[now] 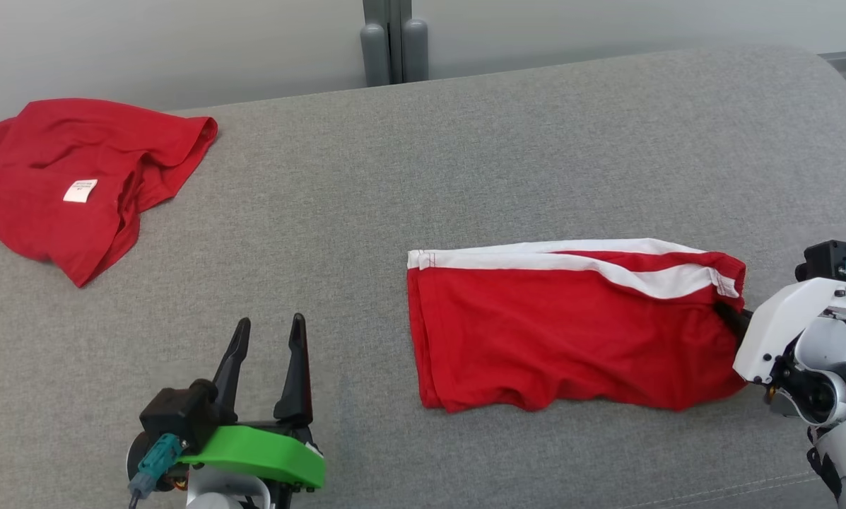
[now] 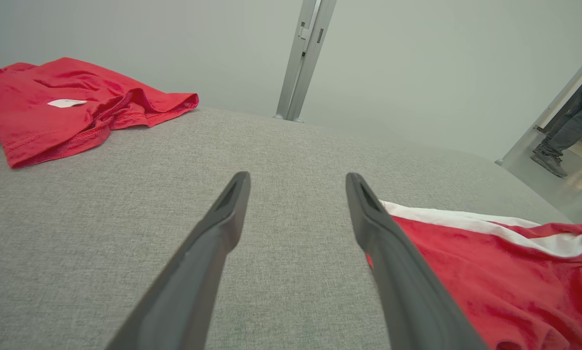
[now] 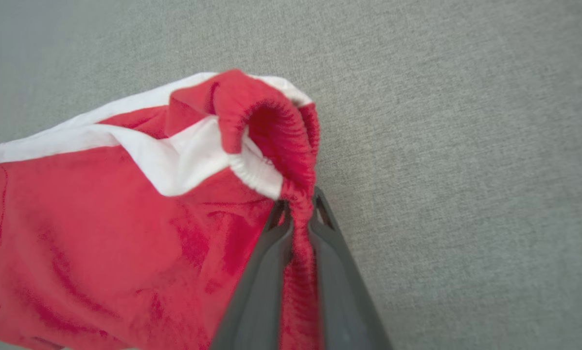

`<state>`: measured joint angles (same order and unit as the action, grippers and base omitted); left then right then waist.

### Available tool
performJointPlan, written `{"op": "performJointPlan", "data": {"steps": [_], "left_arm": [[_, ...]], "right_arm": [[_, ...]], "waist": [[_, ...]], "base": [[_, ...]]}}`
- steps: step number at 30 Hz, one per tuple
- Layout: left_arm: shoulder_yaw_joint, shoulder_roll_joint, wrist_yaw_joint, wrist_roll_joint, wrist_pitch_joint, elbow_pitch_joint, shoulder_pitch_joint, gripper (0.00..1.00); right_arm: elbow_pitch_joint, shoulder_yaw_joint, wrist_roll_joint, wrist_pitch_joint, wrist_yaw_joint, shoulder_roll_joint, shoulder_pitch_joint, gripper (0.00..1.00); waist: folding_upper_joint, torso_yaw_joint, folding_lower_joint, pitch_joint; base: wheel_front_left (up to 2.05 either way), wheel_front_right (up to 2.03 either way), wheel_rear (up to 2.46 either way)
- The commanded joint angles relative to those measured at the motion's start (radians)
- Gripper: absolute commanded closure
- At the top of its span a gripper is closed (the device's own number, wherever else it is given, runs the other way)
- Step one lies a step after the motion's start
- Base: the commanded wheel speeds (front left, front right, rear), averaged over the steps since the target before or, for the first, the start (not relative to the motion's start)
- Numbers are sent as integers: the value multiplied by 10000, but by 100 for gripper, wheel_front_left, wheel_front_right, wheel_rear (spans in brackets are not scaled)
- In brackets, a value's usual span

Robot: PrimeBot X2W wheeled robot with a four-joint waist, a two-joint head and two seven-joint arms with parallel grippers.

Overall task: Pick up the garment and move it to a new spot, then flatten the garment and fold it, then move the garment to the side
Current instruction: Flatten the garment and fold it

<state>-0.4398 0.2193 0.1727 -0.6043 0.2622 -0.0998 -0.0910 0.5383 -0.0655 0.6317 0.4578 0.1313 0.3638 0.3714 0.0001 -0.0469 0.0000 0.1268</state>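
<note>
With your right claw [image 3: 299, 203] clamped only on the waistband [image 3: 291, 150] of the red shorts [image 1: 550, 332] and your left claw [image 1: 270, 322] spread idle, a one-sided pull could undo the fold.

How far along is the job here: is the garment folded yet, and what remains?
Partly done, apparently: the red fabric shorts with white side stripe lie flat and doubled over on the grey upholstered surface. In hand: the right end effector is shut on their bunched waistband; the left end effector hangs open, apart from them. Left: likely folding them over again. A crumpled red T-shirt lies untouched far left.
</note>
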Motion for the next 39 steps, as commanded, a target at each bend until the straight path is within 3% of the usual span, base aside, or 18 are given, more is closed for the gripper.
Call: {"op": "performJointPlan", "data": {"steps": [1, 14, 21, 28, 29, 31, 32, 39], "left_arm": [[-16, 2, -42, 74, 24, -29, -132, 0], [-235, -79, -104, 2, -9, -228, -67, 0], [-315, -147, -139, -14, -2, -208, -34, 0], [-372, -275, -202, 13, 12, -271, -169, 0], [-376, -294, -216, 18, 15, -287, -190, 0], [-339, -317, -176, 11, 19, -340, -206, 0], [-327, -324, -166, 12, 20, -368, -218, 0], [-283, -393, -201, 52, 24, -447, -233, 0]], "right_arm": [[-251, 25, 207, 66, -11, -105, -148, 100], [-2429, -546, 1075, 544, -6, -1194, -476, 100], [-2243, -809, 900, 383, -6, -2152, -109, 100], [-1336, -1079, 450, 176, -6, -2651, 296, 100], [-1161, -1100, 370, 108, -6, -2710, 352, 86], [-906, -1206, 254, -2, -6, -2796, 468, 23], [-837, -1309, 211, -62, -5, -2833, 530, 0], [-1165, -2166, 259, -367, -6, -2951, 646, 0]], "waist": [[-1, -9, 0, 9], [-1, 635, 0, -307], [-1, 1099, 0, -283], [-1, 1467, 0, -124], [-1, 1506, 0, -108], [-1, 1558, 0, -87], [-1, 1573, 0, -76], [-1, 1377, 0, -92]], "base": [[0, 0, 0], [0, 0, 0], [0, 0, 0], [0, 0, 0], [0, 0, 0], [0, 0, 0], [0, 0, 0], [0, 0, 0]]}}
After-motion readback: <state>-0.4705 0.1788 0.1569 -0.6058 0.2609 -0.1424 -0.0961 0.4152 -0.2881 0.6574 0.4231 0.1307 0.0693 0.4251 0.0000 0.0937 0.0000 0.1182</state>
